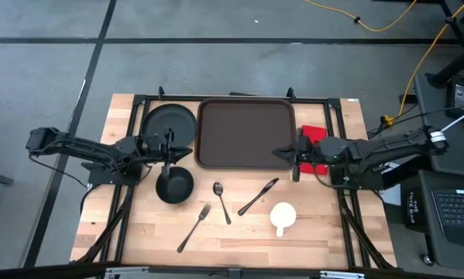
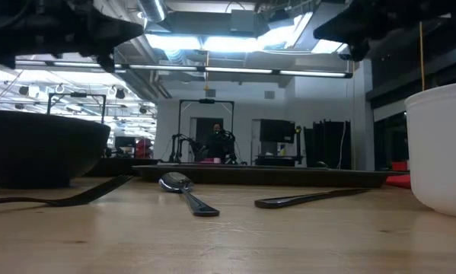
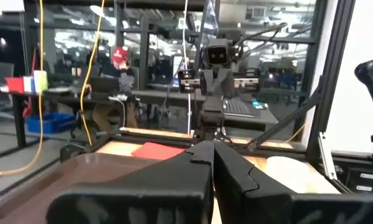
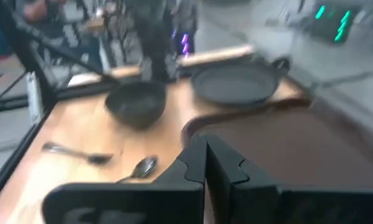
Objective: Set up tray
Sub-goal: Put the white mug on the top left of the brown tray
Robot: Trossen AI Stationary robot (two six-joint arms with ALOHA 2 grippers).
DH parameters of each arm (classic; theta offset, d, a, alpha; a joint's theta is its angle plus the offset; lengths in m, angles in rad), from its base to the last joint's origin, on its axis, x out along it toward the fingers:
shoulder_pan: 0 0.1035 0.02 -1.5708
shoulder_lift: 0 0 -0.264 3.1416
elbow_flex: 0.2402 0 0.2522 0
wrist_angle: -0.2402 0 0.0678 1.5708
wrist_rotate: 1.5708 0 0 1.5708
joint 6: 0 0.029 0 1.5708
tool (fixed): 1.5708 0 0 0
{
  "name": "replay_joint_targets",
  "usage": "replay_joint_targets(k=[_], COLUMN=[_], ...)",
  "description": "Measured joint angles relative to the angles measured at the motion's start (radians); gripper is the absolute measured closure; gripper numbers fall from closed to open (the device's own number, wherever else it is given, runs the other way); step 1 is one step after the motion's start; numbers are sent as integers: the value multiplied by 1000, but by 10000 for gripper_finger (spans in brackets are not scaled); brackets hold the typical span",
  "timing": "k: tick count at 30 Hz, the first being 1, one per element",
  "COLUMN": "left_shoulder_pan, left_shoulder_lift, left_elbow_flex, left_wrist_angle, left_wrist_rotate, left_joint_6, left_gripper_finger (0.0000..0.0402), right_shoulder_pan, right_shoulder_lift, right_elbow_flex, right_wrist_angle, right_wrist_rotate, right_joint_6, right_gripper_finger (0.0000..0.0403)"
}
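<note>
1. The left gripper [image 1: 177, 149] hovers between the black plate [image 1: 168, 123] and the black bowl [image 1: 174, 185], just off the tray's left edge — its jaws are pressed together, as the left wrist view shows, with the finger [image 3: 174, 180] meeting its partner in a thin seam.
2. The right gripper [image 1: 284, 153] sits at the tray's right front corner, its jaws likewise closed on nothing; in the right wrist view the fingers [image 4: 186, 168] touch above the tray's brown surface.
3. The tray [image 1: 246, 132] lies flat at the back middle of the table [image 1: 239, 236], between the two grippers, with nothing on it.
4. The plate rests just left of the tray, the bowl in front of the plate.
5. A red napkin [image 1: 313, 133] lies to the right of the tray, partly under the right arm.
6. In front of the tray, well apart from it — a fork [image 1: 193, 228], a spoon [image 1: 221, 201], a knife [image 1: 258, 195] and a white mug [image 1: 283, 216], left to right.
7. Beyond the table, a person [image 3: 119, 71] in a red cap sits at a desk.
</note>
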Motion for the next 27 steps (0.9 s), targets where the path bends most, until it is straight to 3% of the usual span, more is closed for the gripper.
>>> replay_joint_targets(k=[7, 11, 17, 27], left_shoulder_pan=[-9, -30, -77, -131], left_shoulder_lift=[174, 248, 337, 482], left_elbow_flex=[156, 226, 297, 426], left_wrist_angle=[-147, -246, -260, -262], left_wrist_rotate=[33, 30, 29, -138], left_joint_6=[79, 79, 97, 104], left_gripper_finger=[399, 398, 398, 398], right_shoulder_pan=[145, 247, 395, 498], right_shoulder_lift=[153, 184, 203, 273], right_elbow_flex=[172, 233, 274, 422], right_wrist_angle=[-168, -284, -426, -751], right_wrist_rotate=[84, 175, 292, 318], right_joint_6=[69, 183, 316, 490], right_gripper_finger=[399, 398, 400, 400])
